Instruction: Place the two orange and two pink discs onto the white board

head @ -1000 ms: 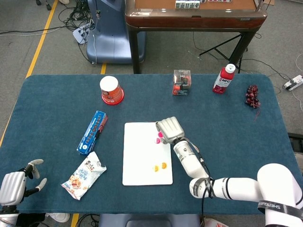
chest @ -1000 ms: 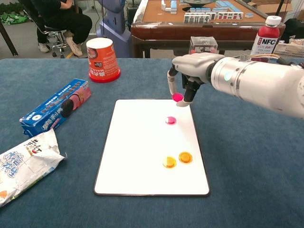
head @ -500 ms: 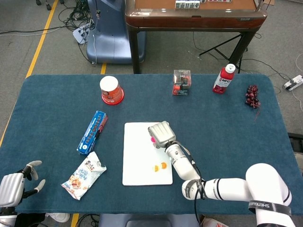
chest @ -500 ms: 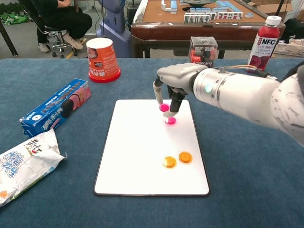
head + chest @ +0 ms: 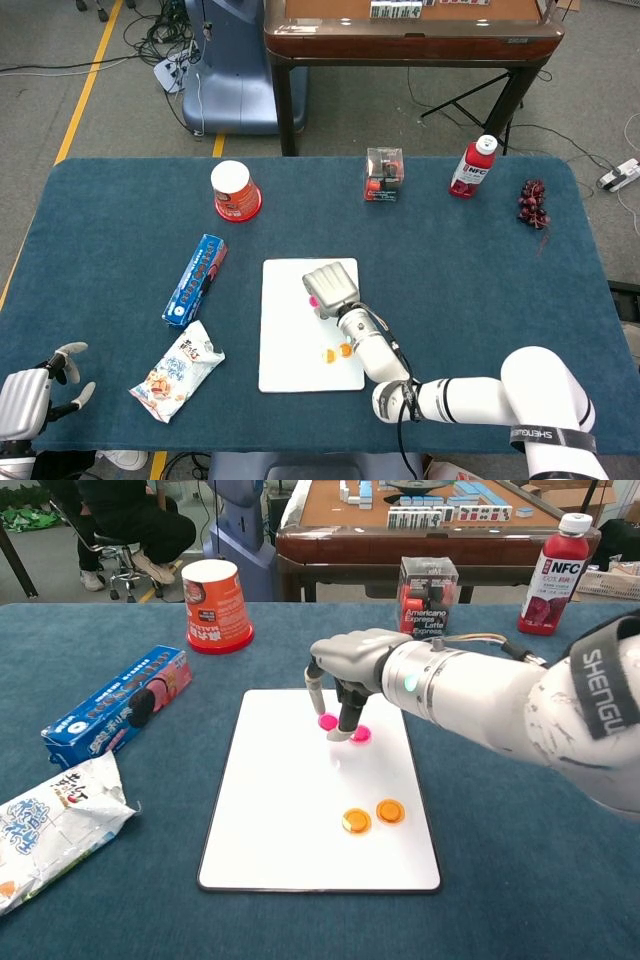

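Observation:
The white board (image 5: 290, 810) (image 5: 290, 350) lies flat on the blue table. Two orange discs (image 5: 356, 821) (image 5: 390, 810) (image 5: 337, 352) rest side by side on its lower right part. One pink disc (image 5: 361, 734) lies on the board's upper right. My right hand (image 5: 345, 670) (image 5: 331, 288) hovers over the board's upper middle and pinches the other pink disc (image 5: 327, 721) (image 5: 312, 300) between thumb and a finger, just left of the lying one. My left hand (image 5: 30, 395) shows only in the head view, at the table's front left corner, fingers apart and holding nothing.
A red cup (image 5: 217, 606) stands at the back left. A blue biscuit box (image 5: 120, 705) and a snack bag (image 5: 50, 825) lie left of the board. Behind the board stand a clear box (image 5: 428, 592) and a red bottle (image 5: 553, 575). Dark grapes (image 5: 533, 203) lie far right.
My right hand has carried the pink disc leftward and downward from the board's top right edge to a spot over the upper middle, beside the lying pink disc. The left hand stays put.

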You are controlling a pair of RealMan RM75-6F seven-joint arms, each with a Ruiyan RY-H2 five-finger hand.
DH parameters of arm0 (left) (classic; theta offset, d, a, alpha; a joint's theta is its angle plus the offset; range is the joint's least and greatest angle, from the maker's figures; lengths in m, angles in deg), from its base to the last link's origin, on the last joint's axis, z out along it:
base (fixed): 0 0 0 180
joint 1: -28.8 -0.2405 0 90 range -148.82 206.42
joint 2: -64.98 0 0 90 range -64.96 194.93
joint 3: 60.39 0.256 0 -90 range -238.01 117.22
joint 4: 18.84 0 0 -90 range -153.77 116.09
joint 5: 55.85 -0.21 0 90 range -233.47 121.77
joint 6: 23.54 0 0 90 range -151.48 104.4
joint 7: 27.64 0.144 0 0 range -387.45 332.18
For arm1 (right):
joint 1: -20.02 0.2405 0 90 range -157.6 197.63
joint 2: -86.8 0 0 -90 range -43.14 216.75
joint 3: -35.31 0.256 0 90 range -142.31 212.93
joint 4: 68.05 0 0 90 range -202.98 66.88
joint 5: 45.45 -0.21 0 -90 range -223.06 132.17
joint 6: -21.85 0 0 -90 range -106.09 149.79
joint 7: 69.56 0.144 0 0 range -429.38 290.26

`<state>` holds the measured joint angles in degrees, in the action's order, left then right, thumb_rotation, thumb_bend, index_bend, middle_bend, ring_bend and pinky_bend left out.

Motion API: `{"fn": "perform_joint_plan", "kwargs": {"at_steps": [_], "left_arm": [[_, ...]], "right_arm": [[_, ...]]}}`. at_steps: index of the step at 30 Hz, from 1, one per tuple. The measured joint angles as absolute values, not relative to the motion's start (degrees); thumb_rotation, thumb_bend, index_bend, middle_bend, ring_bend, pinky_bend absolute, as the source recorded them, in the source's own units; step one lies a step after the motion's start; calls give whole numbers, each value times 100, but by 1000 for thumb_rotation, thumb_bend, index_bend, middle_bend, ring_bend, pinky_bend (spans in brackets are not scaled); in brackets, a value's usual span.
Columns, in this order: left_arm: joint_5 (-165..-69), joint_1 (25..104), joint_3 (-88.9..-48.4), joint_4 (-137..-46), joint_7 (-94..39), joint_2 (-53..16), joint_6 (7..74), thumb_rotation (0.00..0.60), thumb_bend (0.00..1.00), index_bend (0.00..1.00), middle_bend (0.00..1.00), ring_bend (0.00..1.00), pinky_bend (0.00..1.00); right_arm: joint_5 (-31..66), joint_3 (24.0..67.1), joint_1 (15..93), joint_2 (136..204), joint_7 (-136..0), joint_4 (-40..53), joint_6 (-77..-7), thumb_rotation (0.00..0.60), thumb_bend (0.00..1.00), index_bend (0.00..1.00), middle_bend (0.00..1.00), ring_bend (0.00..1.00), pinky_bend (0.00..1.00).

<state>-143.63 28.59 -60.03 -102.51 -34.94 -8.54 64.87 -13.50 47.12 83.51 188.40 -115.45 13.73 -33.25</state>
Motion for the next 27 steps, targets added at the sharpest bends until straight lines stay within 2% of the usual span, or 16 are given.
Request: {"fn": "perform_joint_plan", "kwargs": {"at_steps": [9,14,18,27], "left_arm": [[-14363,2833,-5974,-10196,-3527,-895,6476,600,271,353,604,575,817],[-14362,2822,-5966,-10173,-3542,-917,6474,600,271,353,604,575,817],[-14358,2810,-5961,-10151,-3559,-926,6474,600,271,353,604,575,817],[-14364,2812,-5978,-10162,-3577,-920,6482,600,271,353,604,575,817]], "right_arm": [[-1433,4706,8393,18948,-11541,1195,-3250,600,211,502,1000,1000,1000],[-1438,4720,8418,19008,-11530,1121,-3233,600,135,492,1000,1000,1000],[-1397,4736,8420,19021,-11488,1111,-3233,600,83,431,1000,1000,1000],[-1225,4770,8359,18869,-11410,1316,-3372,600,75,410,1000,1000,1000]]}}
